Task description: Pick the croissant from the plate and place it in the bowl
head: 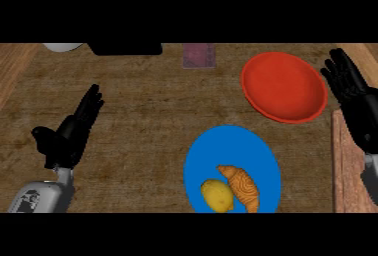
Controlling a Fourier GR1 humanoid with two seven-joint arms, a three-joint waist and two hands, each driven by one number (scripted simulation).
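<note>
A golden-brown croissant lies on the blue plate at the lower middle, beside a yellow lemon-like fruit. The red bowl stands beyond the plate, toward the upper right. My right hand is at the right edge, fingers straight and pointing away, just right of the bowl and apart from it. At the left, my left hand is open with fingers up, far from the plate. Neither hand holds anything.
A black object and a pale rounded thing sit at the far edge. A small purplish square lies near the bowl's left. A lighter wooden strip runs down the right side.
</note>
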